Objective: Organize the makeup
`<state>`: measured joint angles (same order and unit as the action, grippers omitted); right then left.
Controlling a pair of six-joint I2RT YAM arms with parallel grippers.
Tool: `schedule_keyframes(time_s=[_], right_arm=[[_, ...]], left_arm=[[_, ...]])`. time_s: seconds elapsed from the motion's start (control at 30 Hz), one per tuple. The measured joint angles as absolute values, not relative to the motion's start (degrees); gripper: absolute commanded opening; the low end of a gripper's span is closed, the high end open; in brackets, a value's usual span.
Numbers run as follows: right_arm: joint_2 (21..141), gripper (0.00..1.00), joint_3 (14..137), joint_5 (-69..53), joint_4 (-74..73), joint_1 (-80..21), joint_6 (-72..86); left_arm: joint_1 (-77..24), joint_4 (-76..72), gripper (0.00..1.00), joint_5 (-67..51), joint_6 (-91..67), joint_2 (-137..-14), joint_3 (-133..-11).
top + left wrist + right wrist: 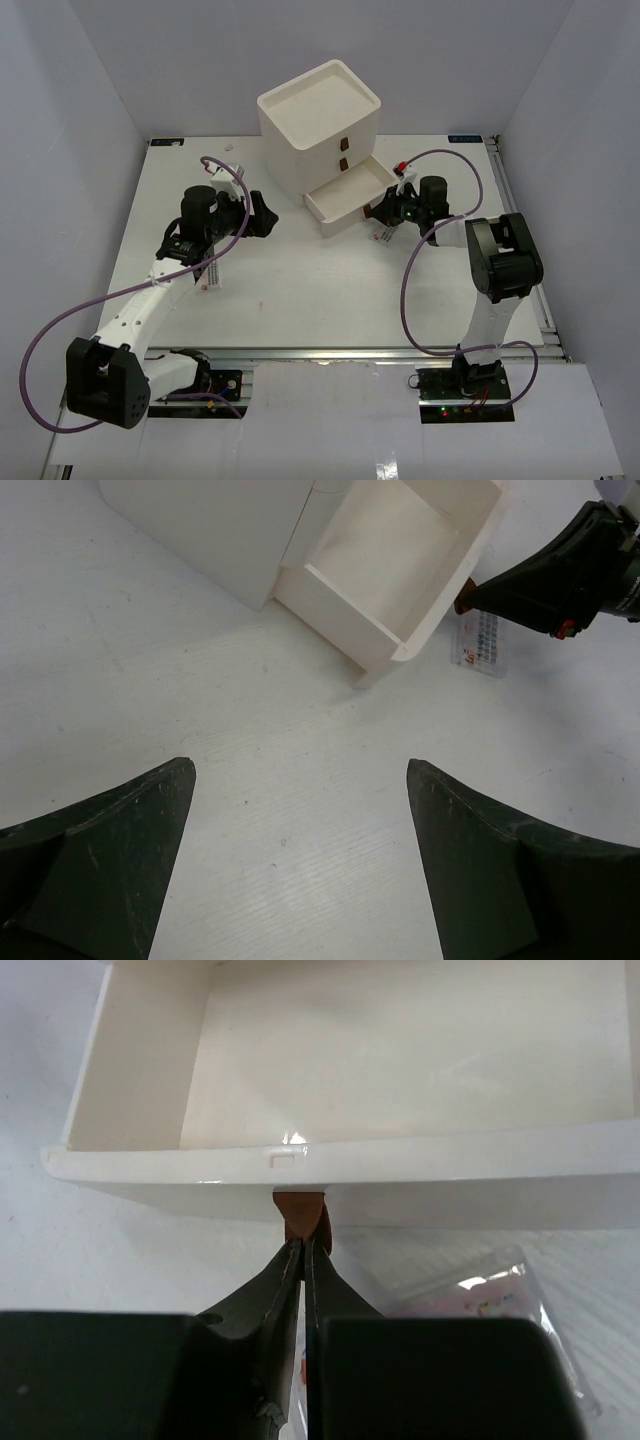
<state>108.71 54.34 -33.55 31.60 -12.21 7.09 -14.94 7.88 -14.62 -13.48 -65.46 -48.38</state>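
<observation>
1 white box (318, 120) with 3 drawers, its bottom drawer (345, 200) pulled out; 2 flat white, red-printed packets show. The drawer-side packet (482, 640) lies on the table (330, 290) just before the drawer front, its long axis askew to it. The left packet (210, 279) lies beside the left arm, pointing near-to-far. The right gripper (303, 1245) pinches the dark red handle (300, 1210); the left gripper (300, 770) gapes wide, holding nothing

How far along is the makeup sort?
Done: bottom drawer stands pulled open; nothing shows inside. In hand: right tool is shut on its dark red handle; left tool hangs open, holding nothing. Left: all the stowing; one packet lies beside the drawer, another packet by the left arm.
</observation>
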Motion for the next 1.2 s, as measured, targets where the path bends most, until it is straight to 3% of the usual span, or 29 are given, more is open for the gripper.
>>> schedule_keyframes(time_s=[0.07,0.33,0.6,0.63,0.67,0.73,0.9,1.2], right_arm=[[107.6,0.42,53.2,-33.8,31.0,-12.2,6.3],[100.8,0.59,52.8,-34.9,22.5,-12.0,-1.9],[92.4,0.63,57.2,-31.1,8.7,-12.0,-16.4],[91.5,0.79,57.2,-29.3,7.2,-12.0,-18.4],[90.4,0.86,56.9,-27.1,6.3,-12.0,-20.6],[86.8,0.90,55.4,-24.6,5.6,-12.0,-23.3],[80.5,0.90,54.2,-22.1,5.5,-10.3,-20.3],[88.4,0.90,57.0,-18.0,1.5,-10.9,-5.3]], left_arm=[[-14.9,7.8,0.98,-14.7,-13.5,-65.4,-48.4],[-14.9,7.7,0.98,-15.4,-13.6,-65.2,-48.4],[-14.9,7.6,0.98,-16.0,-13.7,-64.3,-48.3],[-14.9,7.6,0.98,-16.0,-13.8,-64.2,-48.3],[-14.9,7.6,0.98,-16.0,-13.8,-63.9,-48.3],[-14.9,7.5,0.98,-16.0,-13.9,-63.4,-48.2],[-14.9,7.3,0.98,-16.1,-14.0,-62.2,-48.1],[-14.9,7.2,0.98,-16.2,-14.0,-60.7,-47.3]])
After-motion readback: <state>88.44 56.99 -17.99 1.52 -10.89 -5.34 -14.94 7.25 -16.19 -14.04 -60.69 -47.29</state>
